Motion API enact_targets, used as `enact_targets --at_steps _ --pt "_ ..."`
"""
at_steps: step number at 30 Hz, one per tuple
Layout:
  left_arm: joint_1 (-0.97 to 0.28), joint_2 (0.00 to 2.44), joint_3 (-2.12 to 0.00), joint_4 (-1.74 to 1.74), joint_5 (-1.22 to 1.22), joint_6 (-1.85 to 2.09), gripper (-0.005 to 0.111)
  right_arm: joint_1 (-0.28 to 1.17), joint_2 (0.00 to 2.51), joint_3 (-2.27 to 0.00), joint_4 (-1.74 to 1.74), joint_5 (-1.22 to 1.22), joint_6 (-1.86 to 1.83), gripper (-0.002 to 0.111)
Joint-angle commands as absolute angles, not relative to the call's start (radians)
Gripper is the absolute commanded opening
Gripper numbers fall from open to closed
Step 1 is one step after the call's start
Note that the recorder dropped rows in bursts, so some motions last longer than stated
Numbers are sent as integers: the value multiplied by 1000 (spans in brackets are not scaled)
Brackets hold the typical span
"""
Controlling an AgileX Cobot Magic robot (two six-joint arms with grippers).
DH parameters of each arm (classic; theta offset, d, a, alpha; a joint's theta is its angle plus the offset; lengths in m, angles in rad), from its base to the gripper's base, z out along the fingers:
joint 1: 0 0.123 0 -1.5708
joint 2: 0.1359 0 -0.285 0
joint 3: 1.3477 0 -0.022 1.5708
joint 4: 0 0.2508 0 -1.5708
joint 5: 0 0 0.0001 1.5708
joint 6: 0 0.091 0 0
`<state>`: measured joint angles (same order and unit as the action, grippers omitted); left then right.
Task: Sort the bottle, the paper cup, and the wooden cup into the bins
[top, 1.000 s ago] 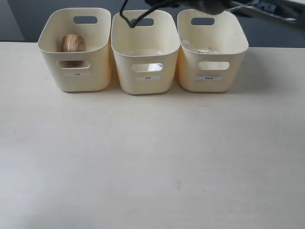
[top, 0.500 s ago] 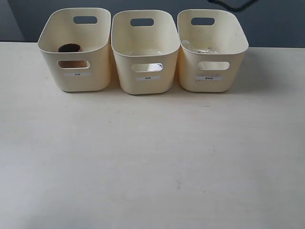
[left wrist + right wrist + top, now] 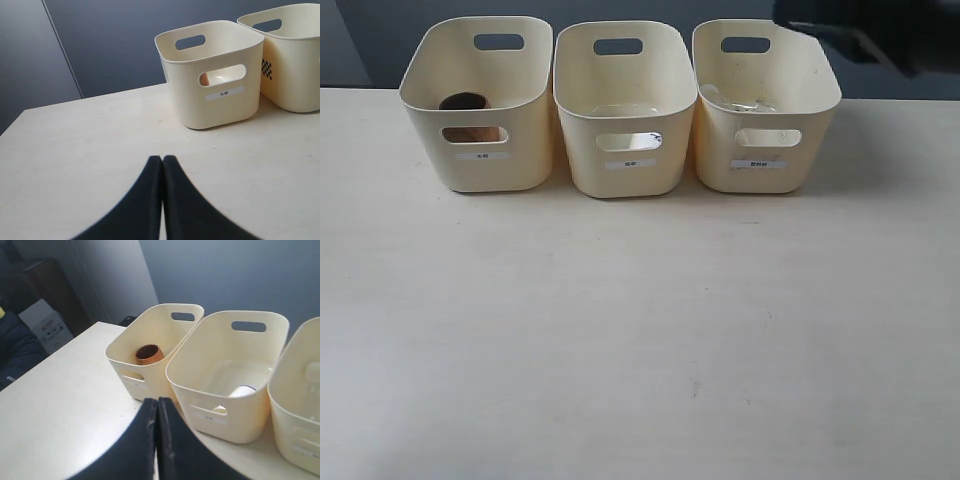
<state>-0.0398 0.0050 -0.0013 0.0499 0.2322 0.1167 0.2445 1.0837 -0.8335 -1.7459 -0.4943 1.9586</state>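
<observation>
Three cream bins stand in a row at the back. The left bin [image 3: 525, 110] holds the dark wooden cup [image 3: 464, 102], upright with its mouth up, also visible as the wooden cup [image 3: 149, 353]. In the middle bin [image 3: 625, 165] lies the white paper cup [image 3: 243, 390]. The clear bottle [image 3: 740, 103] lies in the right bin [image 3: 810, 120]. My left gripper [image 3: 162, 159] is shut and empty, low over the table in front of the left bin [image 3: 215, 107]. My right gripper [image 3: 157, 401] is shut and empty, near the bins' front.
A dark blurred part of the right arm [image 3: 880, 28] hangs at the exterior view's top right, nearer the camera than the right bin. Bare tabletop [image 3: 640, 330] stretches in front of the bins. Boxes [image 3: 42, 322] stand beyond the table's left edge.
The wooden cup in the left bin has turned from lying on its side to standing mouth up. The right arm has drawn away from above the bins toward the upper right.
</observation>
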Motion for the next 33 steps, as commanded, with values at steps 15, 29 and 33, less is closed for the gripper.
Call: enact_targets --at_steps 15,29,33 --pt "-43 0 0 47 231 115 0 198 433 -232 -1744 -308 1939 -1" --pt "-43 0 0 47 231 115 0 198 299 0 -1744 -132 1939 -1" --pt "-43 0 0 47 231 115 0 198 285 0 -1744 -100 1939 -1"
